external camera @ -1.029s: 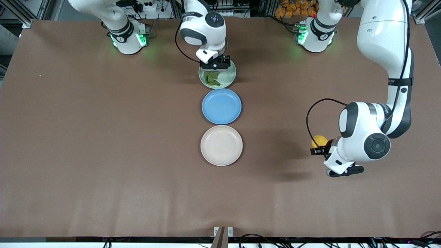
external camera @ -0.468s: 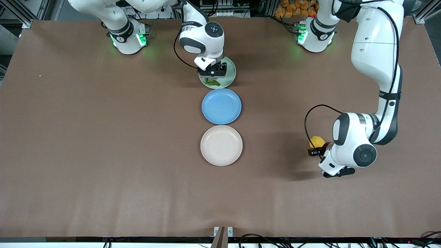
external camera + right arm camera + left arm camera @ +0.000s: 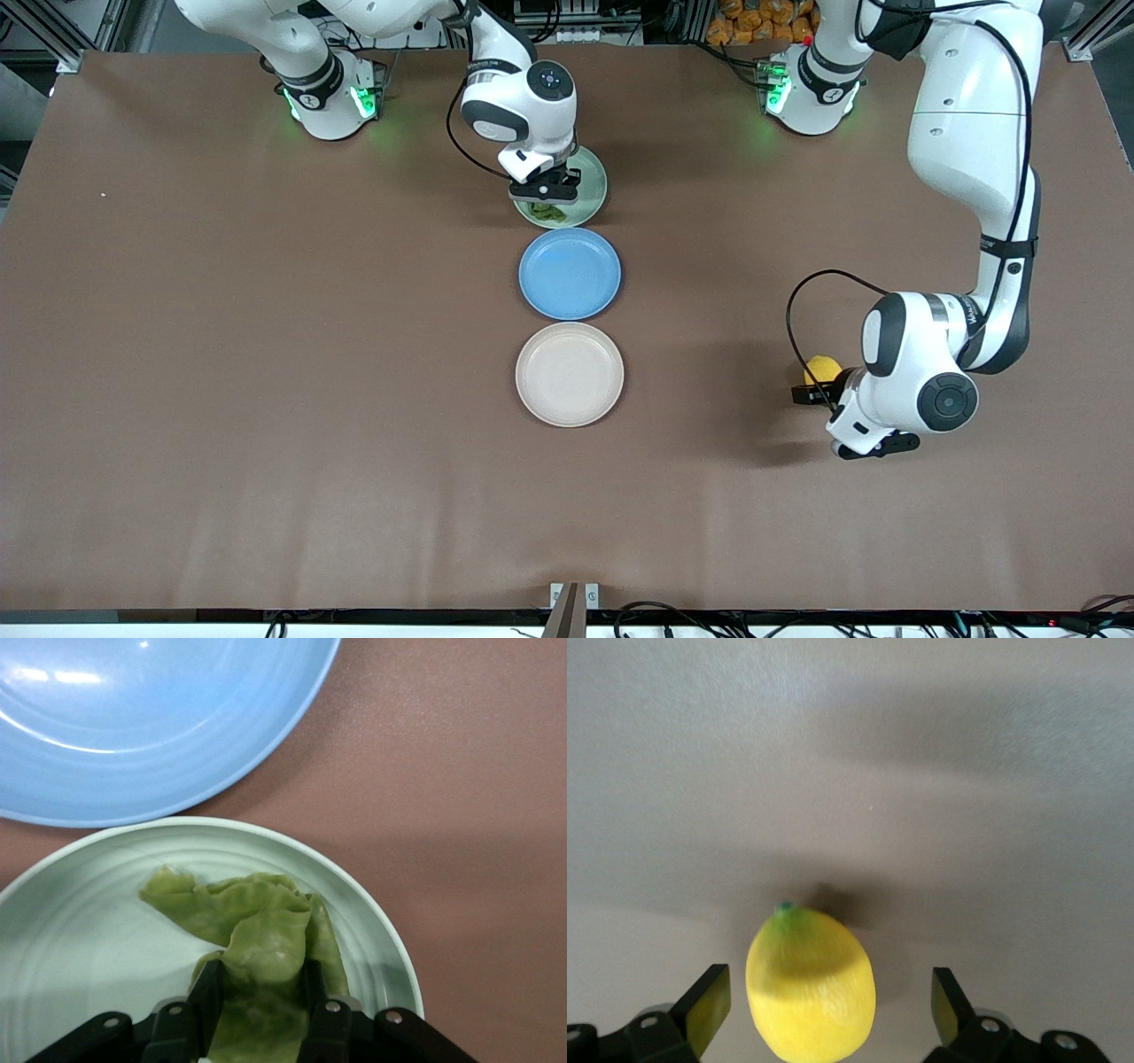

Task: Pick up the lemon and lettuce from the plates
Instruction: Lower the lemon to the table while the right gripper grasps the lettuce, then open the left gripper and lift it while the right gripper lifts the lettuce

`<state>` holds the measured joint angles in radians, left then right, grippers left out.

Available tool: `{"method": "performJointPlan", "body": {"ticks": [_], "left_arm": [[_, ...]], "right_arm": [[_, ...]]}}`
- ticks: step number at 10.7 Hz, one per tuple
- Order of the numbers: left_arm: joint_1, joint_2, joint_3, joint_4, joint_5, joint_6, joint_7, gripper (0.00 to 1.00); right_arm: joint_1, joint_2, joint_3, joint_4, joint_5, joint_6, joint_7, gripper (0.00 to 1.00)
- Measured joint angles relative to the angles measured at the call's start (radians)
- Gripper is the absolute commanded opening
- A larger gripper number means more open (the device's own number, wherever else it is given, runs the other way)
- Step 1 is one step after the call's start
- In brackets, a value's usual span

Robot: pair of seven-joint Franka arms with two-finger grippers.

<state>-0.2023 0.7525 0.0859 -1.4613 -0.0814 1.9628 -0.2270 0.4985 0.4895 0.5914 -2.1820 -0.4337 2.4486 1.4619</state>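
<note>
The left gripper (image 3: 819, 395) has just let go — a moment ago it was pinched on the lemon (image 3: 822, 369), and now its fingers (image 3: 707, 1008) stand wide with the lemon sitting free between them on the bare table (image 3: 266, 399), out toward the left arm's end, at about three o'clock from the cream plate (image 3: 570, 374). So the lemon is off its plate and put down; that half of the job looks done, and the arm needs only to lift clear without nudging the fruit. At the same time the right gripper (image 3: 547, 197) has dropped lower into the mint plate (image 3: 589, 190), at twelve o'clock from the blue plate (image 3: 570, 273), and its fingers (image 3: 205, 999) are closing in from wide to a pinch on the lettuce (image 3: 257, 943) — the leaf bunches up between them but is still lying in the plate. I would judge the grasp still being made, with the lift yet to come; a thin, floppy leaf could slip out.
</note>
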Motion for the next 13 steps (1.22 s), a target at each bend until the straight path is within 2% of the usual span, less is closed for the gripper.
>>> {"method": "performJointPlan", "body": {"ticks": [4,7,10,13], "left_arm": [[-0.012,-0.08,-0.003,0.023,0.001,-0.006,0.0,1.0],[-0.023,-0.208,-0.006,0.027,0.059,-0.073,-0.001,1.0],[-0.02,-0.351,-0.005,0.028,0.06,-0.182,-0.016,1.0],[-0.015,-0.505,-0.006,-0.003,0.061,-0.286,-0.017,1.0]], "right_arm": [[0.002,0.01,0.005,0.039,-0.028,-0.017,0.083,0.0],[-0.006,0.007,0.041,0.149,-0.009,-0.172,0.101,0.0],[-0.051,-0.059,0.07,0.224,0.128,-0.259,0.025,0.0],[-0.123,-0.172,0.078,0.317,0.305,-0.467,-0.16,0.0]]}}
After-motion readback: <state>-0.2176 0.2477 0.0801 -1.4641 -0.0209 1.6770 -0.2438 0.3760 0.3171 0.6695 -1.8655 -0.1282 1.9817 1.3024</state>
